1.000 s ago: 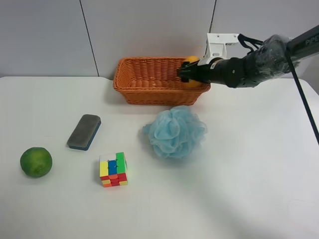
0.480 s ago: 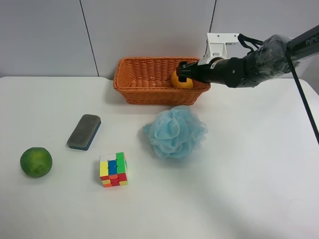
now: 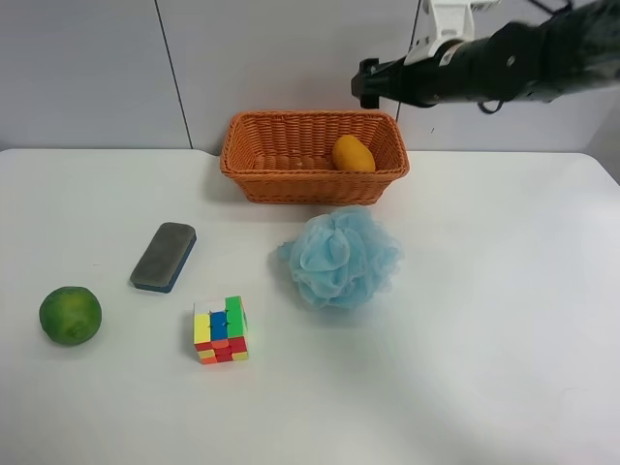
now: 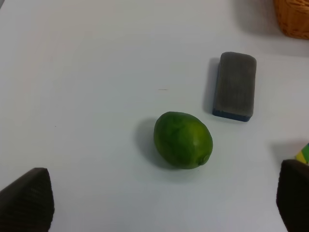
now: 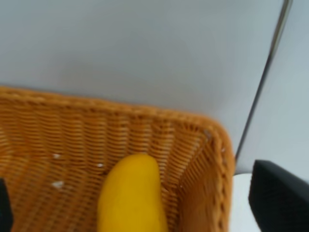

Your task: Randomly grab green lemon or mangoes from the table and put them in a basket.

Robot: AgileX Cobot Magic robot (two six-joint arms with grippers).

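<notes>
The orange-yellow mango (image 3: 353, 154) lies inside the woven basket (image 3: 310, 184) at its right end; it also shows in the right wrist view (image 5: 133, 198) against the basket's wall (image 5: 58, 130). My right gripper (image 3: 366, 85) is open and empty, raised above the basket's right rim; its fingertips (image 5: 277, 195) stand wide apart. The green lemon (image 3: 70, 315) sits on the white table (image 3: 484, 339) at the exterior view's left. My left gripper (image 4: 159, 198) is open and empty above the lemon (image 4: 183, 140), not touching it.
A grey eraser block (image 3: 163, 256) lies right of the lemon and shows in the left wrist view (image 4: 234, 85). A colourful puzzle cube (image 3: 220, 329) and a blue bath loofah (image 3: 339, 257) stand in front of the basket. A grey wall backs the table.
My right gripper let go of the mango, which now lies in the basket, and then rose up and away from it. The lemon and other objects have not moved.
</notes>
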